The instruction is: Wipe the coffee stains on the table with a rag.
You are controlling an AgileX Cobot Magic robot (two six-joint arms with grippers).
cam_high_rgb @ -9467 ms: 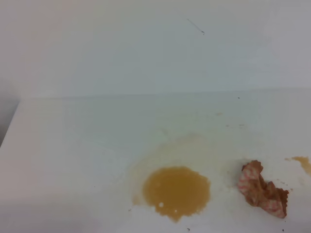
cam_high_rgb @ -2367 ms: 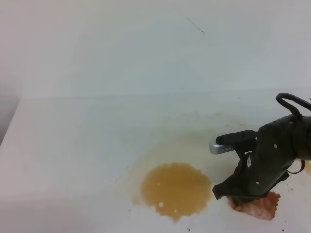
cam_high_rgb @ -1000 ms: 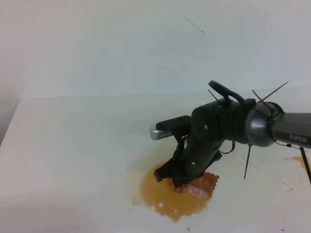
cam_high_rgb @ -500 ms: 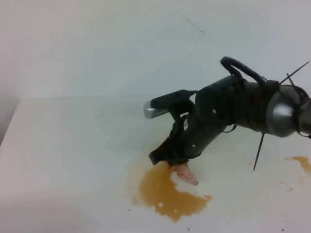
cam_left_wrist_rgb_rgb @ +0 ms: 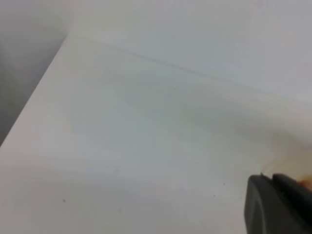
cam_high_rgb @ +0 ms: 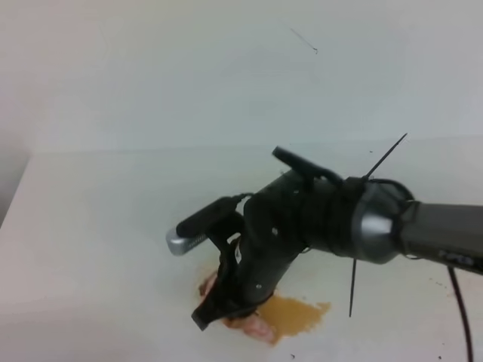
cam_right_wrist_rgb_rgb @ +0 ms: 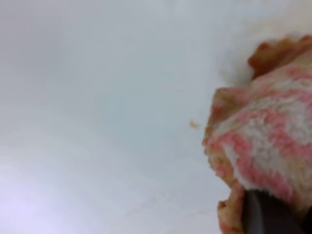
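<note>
Reaching in from the right side of the high view, the right gripper [cam_high_rgb: 226,305] is angled down onto the table [cam_high_rgb: 98,249], its fingers closed tight on the rag [cam_high_rgb: 253,326]. The rag is pressed to the surface at the near edge of the view, only a pink fringe of it showing on both sides of the jaws. In the right wrist view the rag [cam_right_wrist_rgb_rgb: 263,146] shows pink-and-white stripes with brown soiling at its upper corner, and a dark fingertip [cam_right_wrist_rgb_rgb: 263,217] bites into its lower part.

One coffee stain [cam_high_rgb: 298,315] lies immediately right of the rag, touching it: an amber patch with a pointed right end.

Open room: the table runs bare to the left of the gripper as far as its left edge [cam_high_rgb: 15,196], and back to the seam where it meets the wall [cam_high_rgb: 151,75]. The left wrist view shows the same bare surface and left table edge [cam_left_wrist_rgb_rgb: 34,97], with a dark body [cam_left_wrist_rgb_rgb: 278,204] intruding at the lower right corner.

The left gripper is not seen in the high view.
</note>
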